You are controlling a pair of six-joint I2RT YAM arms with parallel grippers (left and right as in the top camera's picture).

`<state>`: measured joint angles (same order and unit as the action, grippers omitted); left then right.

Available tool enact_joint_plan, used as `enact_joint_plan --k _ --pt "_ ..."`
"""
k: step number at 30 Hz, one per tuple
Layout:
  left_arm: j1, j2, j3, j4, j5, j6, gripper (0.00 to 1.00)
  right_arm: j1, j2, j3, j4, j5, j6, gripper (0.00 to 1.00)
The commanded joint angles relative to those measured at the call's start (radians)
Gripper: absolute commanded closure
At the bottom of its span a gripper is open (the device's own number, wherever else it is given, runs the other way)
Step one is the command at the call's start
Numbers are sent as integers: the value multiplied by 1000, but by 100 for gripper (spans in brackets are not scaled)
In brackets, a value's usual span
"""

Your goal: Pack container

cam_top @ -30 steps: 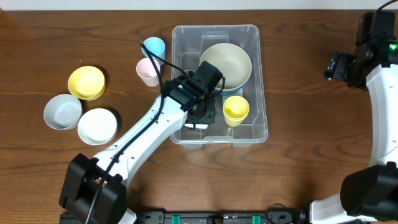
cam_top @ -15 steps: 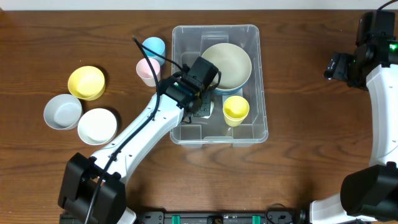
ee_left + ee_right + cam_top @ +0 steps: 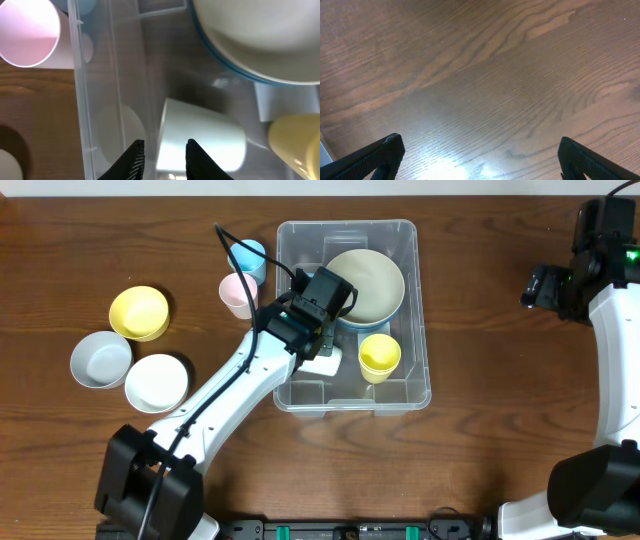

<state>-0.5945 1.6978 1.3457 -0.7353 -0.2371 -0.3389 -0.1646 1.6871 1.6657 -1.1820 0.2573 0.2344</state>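
The clear container (image 3: 421,320) stands mid-table, and its left wall (image 3: 79,95) crosses the left wrist view. Inside are a cream bowl (image 3: 364,283) stacked in a blue-rimmed one, an upright yellow cup (image 3: 380,357), and a white cup (image 3: 327,364) lying on its side. My left gripper (image 3: 318,350) hangs over the container's left half. Its jaws (image 3: 163,152) stand narrowly open just above the white cup's (image 3: 205,137) left edge, clamping nothing. My right gripper (image 3: 546,285) is far right, wide open (image 3: 480,152) over bare wood.
Left of the container stand a pink cup (image 3: 238,295) and a blue cup (image 3: 247,255). Farther left sit a yellow bowl (image 3: 138,312), a grey-white bowl (image 3: 100,359) and a white bowl (image 3: 156,382). The pink cup (image 3: 29,34) shows just outside the container wall.
My left gripper has drawn back toward the container's far left, uncovering the white cup lying on the container floor. The right arm has not moved.
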Motion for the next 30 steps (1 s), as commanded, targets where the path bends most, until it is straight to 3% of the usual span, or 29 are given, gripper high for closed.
enact_joint_plan --k 1,3,24,30 --pt "3 62 1 -4 -52 14 71 -5 -16 13 0 0 16 1" --pt "3 93 1 -9 -52 13 66 -5 -16 13 0 0 16 1" --pt "2 99 1 -212 -40 -113 64 -5 -16 13 0 0 16 1" --pt "2 98 1 -239 46 -116 64 -5 -16 13 0 0 16 1"
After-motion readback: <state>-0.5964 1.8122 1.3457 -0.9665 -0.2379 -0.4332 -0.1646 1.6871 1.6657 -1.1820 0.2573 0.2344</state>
